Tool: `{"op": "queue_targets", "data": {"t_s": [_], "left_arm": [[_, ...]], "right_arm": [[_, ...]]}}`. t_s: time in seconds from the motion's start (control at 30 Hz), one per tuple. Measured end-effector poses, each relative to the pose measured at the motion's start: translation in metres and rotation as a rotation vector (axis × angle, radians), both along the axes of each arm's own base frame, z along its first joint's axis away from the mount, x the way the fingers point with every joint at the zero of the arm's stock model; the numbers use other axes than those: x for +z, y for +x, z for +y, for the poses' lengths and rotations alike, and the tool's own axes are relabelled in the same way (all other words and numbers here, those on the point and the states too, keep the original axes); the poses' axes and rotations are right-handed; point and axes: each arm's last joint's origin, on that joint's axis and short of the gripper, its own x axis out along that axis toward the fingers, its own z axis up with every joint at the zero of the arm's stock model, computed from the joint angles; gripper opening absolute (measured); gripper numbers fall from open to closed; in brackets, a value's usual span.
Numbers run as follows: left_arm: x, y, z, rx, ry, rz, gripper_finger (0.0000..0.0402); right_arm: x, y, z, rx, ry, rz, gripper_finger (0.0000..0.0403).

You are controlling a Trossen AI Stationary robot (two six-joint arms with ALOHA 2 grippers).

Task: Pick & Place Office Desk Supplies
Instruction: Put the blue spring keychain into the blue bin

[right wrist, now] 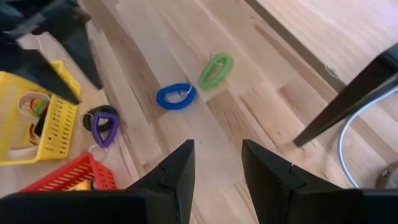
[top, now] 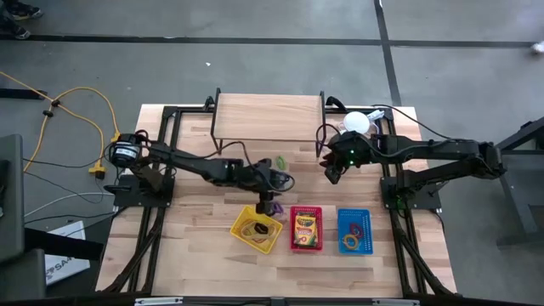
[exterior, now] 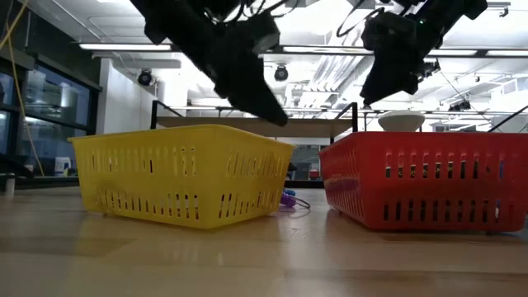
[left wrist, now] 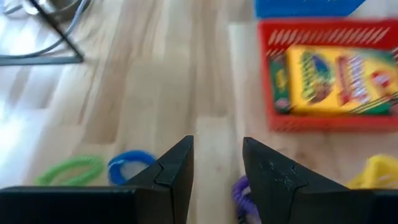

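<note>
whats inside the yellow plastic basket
Tan rubber-band loops lie in the yellow slotted plastic basket, with a green bit showing in the right wrist view. Its far corner is in view near the left gripper.

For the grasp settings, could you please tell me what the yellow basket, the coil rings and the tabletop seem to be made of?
The yellow basket looks like thin moulded plastic, slightly glossy: uniform colour and slotted walls. The blue coil ring and purple coil ring look like springy plastic cord, wound in tight spirals. The tabletop appears to be pale wooden planks, with visible grain and joint lines, smooth and faintly reflective.
</note>
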Motion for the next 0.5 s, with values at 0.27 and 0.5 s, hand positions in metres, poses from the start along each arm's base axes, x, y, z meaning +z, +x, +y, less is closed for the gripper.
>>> {"op": "queue_targets", "data": {"t_s": [0.27, 0.5], "left_arm": [[-0.004, -0.003, 0.011, -0.034, 0.089, 0.06, 0.0133], [-0.004, -0.003, 0.017, -0.055, 0.127, 0.063, 0.0133]], "right_arm": [[0.002, 0.002, 0.0, 0.0, -0.005, -0.026, 0.012], [0.002, 0.002, 0.0, 0.0, -0.005, -0.028, 0.012]]}}
